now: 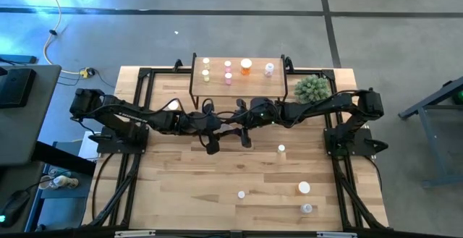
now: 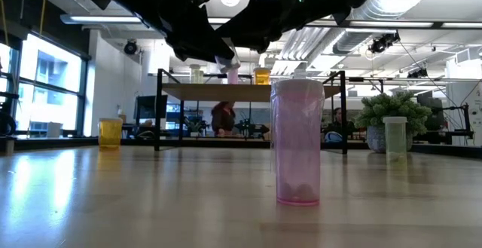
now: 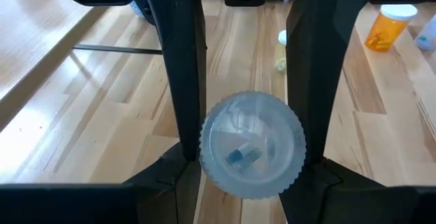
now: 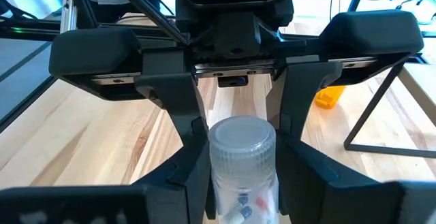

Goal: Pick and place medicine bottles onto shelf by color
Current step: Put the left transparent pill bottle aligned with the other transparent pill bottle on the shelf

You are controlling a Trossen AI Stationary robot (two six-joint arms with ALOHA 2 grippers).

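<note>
Wrist views show both jaws holding one clear bottle (image 3: 252, 144); right gripper (image 4: 242, 163) should squeeze firmly before left gripper (image 3: 248, 149) lets go.

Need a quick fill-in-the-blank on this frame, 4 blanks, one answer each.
1. The left gripper is shut on a ___ bottle with pills inside.
2. The green ___ sits at the right end of the shelf.
3. In the high view, ___ bottles stand on the table on the near side of the arms.
4. In the low view, the nearest bottle has a ___ body.

Missing words: clear; plant; four; pink
</note>
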